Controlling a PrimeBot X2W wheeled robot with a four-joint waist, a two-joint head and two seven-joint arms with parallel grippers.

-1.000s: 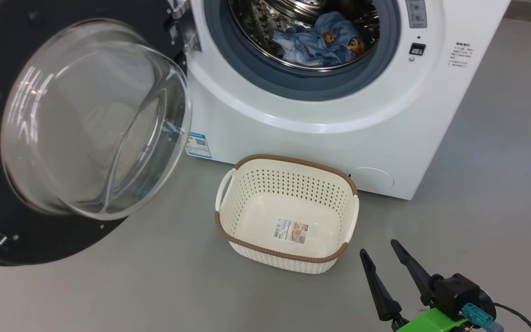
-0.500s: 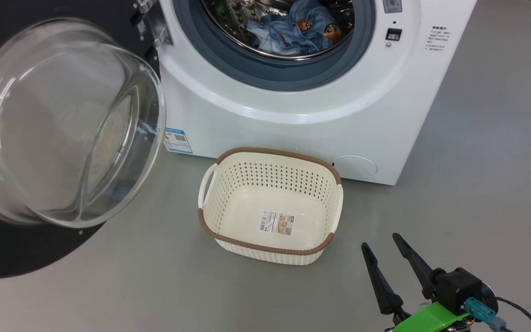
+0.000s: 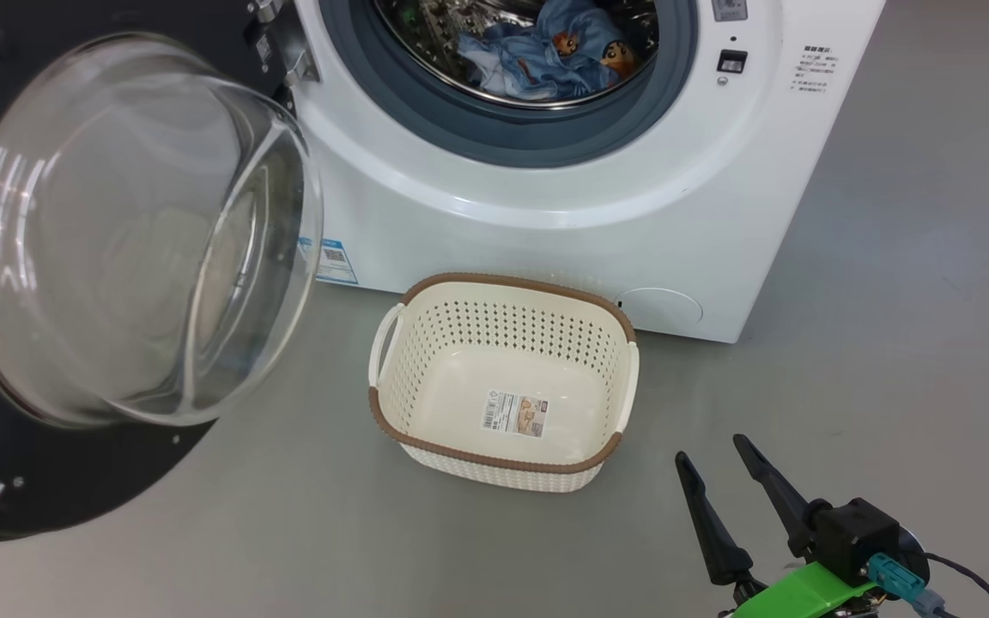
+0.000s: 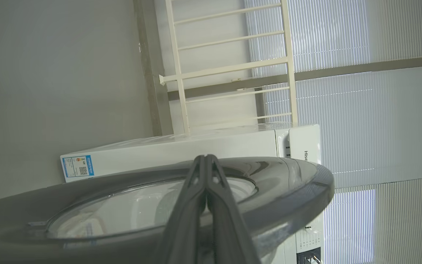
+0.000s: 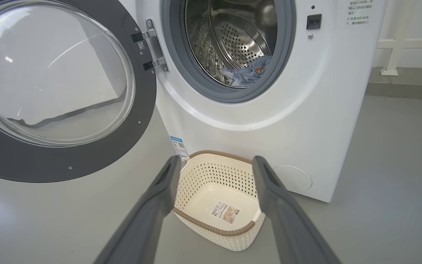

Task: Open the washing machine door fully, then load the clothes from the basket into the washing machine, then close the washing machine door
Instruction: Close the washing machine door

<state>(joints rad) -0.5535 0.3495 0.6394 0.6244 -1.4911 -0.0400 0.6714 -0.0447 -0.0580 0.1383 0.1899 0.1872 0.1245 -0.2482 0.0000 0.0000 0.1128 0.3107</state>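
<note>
Door (image 3: pixel 134 232) stands open, left of washer (image 3: pixel 546 223). Clothes (image 3: pixel 546 60) lie in drum (image 5: pixel 240 40). Basket (image 3: pixel 494 455) on floor (image 3: pixel 889 343) in front. Left gripper (image 4: pixel 205 158) jaws closed by door's outer face. Right gripper (image 3: pixel 710 450) jaws open, near basket.

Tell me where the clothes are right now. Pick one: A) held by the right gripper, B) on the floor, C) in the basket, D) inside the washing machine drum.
D: the clothes lie inside the washing machine, and the basket holds just its paper label.
</note>
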